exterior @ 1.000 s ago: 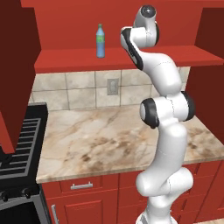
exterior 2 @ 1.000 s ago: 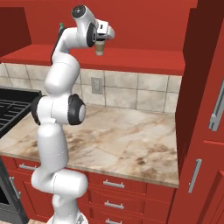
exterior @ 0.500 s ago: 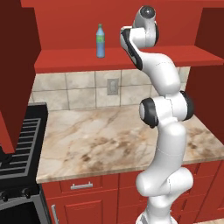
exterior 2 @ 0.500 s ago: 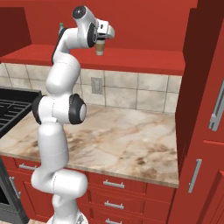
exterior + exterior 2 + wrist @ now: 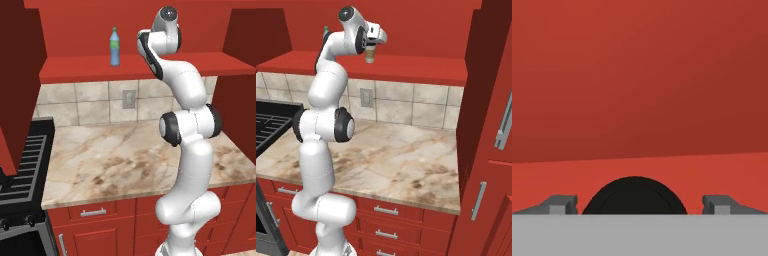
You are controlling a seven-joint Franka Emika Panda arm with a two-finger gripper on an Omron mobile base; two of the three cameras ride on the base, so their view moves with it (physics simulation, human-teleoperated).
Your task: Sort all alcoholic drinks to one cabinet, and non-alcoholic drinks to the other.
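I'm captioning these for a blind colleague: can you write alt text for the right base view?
A white robot arm reaches up to a red cabinet shelf, its open gripper around a tan paper cup with a dark lid that stands on the shelf. Below are a tiled wall, a marble counter and red drawers; a black stove sits at left.

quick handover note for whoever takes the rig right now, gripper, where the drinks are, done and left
Gripper: open, up at the red cabinet shelf, fingers either side of the paper cup, apart from it.
Paper cup: upright on the shelf, dark lid between the fingers in the hand view.
Blue plastic bottle: upright on the same shelf, further left.
Done: both non-alcoholic drinks appear to be placed in this cabinet.
Left: back the gripper away from the cup; the two glass bottles are not in sight, find them and put them in the other cabinet.
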